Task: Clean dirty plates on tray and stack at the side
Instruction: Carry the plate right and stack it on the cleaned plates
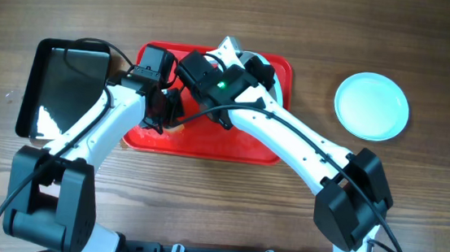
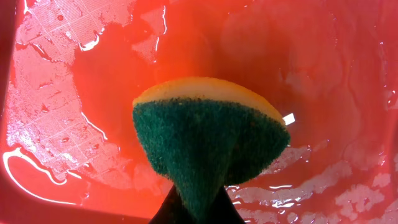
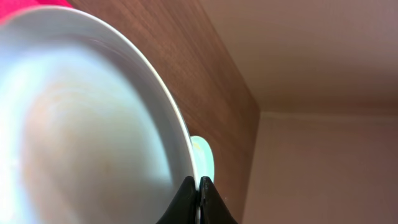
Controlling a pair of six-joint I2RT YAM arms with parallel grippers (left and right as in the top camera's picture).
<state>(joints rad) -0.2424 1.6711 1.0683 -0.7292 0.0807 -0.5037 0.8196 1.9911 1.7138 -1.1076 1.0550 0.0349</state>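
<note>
The large flat red plastic rectangular tray [image 1: 207, 145] lies on the wooden table [image 1: 414, 208] at the back centre, and both arms reach over it. Just beside its left edge sits a smaller black tray [image 1: 65, 87].

The left arm's fingers [image 2: 198, 211] are clamped on a sponge with a yellow foam body and a green scouring face [image 2: 205, 143]. They pinch it at its upper end, so it fans out wide below them. The sponge hangs over the left part of the red tray. The left wrist view shows the floor there glossy with wet streaks and patches. Whether the sponge touches the floor I cannot tell.

The right arm's fingers [image 3: 199, 202] are closed on the rim of a round, shallow, pale mint-white plate [image 3: 87, 124]. The thin edge is nipped between the two black tips. This plate stands tilted steeply on edge, its hollow face turned to the wrist camera. From overhead only a pale arc of it [image 1: 259, 68] shows past the wrist, over the back right part of the red tray. Whether its lower edge rests on the tray is hidden. Its face is blurred, with a faint warm tint that I cannot read as a smear or a reflection.

A second round pale mint-white plate [image 1: 372, 106] lies flat on the table to the right of the red tray, well apart from it. It looks clean from overhead. The right wrist view catches a sliver of it [image 3: 204, 158] beyond the held plate's rim.
</note>
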